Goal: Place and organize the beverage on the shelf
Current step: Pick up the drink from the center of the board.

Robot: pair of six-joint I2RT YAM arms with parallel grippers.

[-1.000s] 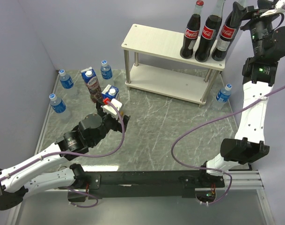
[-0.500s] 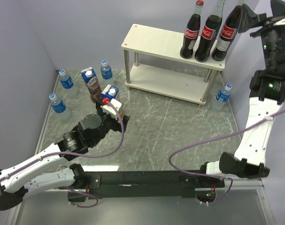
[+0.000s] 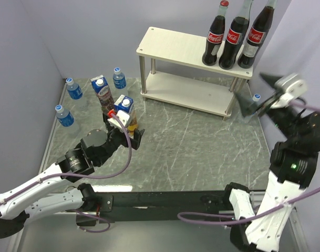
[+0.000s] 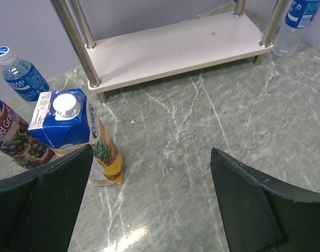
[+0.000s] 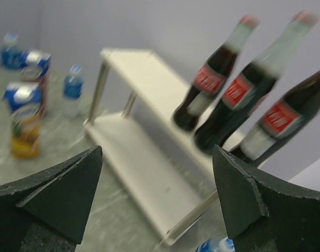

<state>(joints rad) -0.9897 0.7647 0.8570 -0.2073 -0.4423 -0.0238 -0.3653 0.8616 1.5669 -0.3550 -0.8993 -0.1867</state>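
Pineapple carton (image 4: pixel 70 123): upright on table (image 3: pixel 202 142), left of shelf (image 3: pixel 170 44), just beside grape carton (image 4: pixel 10 142), just ahead of left gripper (image 4: pixel 149 157).
Left gripper: spread wide, empty.
Handling, judged: moderately heavy if full; stiff corners, crushable paperboard walls, tall and tippy. Best taken across flat sides at mid-height, below the cap.
Right gripper (image 5: pixel 157 152): wide, empty, aloft at right.
Coca-Cola bottles (image 3: pixel 235 42): three, top board, right end.
Water bottles (image 3: pixel 74 89): on table, three far left, one right of shelf.
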